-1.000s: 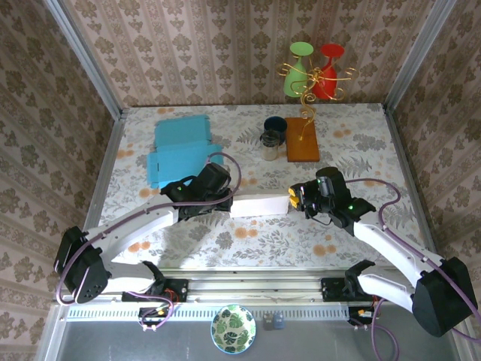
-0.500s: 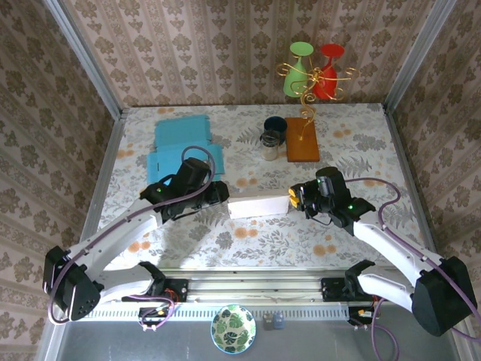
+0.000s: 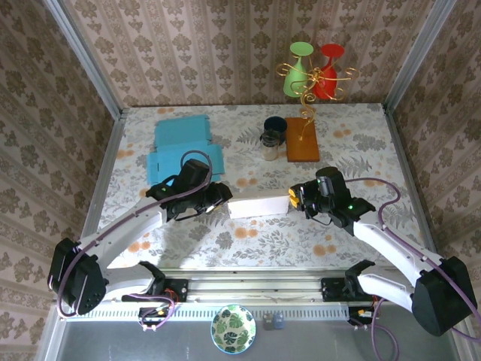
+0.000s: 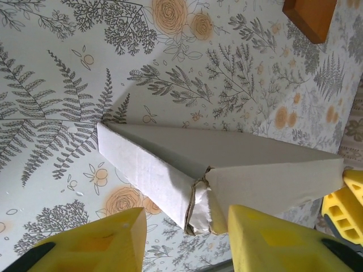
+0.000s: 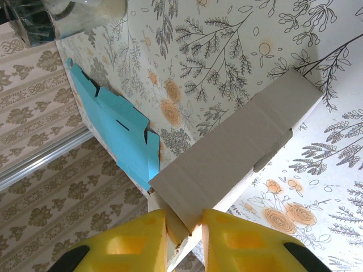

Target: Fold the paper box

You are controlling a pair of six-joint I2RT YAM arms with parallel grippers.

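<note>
Left gripper (image 3: pixel 216 197) has backed off the paper box (image 3: pixel 259 205) and its jaws have parted; they straddle the crumpled left end, holding nothing. Box lies mid-table (image 3: pixel 240 244). Right gripper (image 3: pixel 295 198) pinches the right end wall. Judged light thin card that dents easily; grip it at the folded edges.

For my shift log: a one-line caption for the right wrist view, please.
Right gripper shut on one end of the white paper box, blue flat sheets beyond.

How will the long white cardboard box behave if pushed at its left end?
Probably light and flimsy: the long white cardboard box is thin, and its left end looks crumpled, so it may buckle. It will likely pivot around the right gripper, which pinches one wall.
</note>
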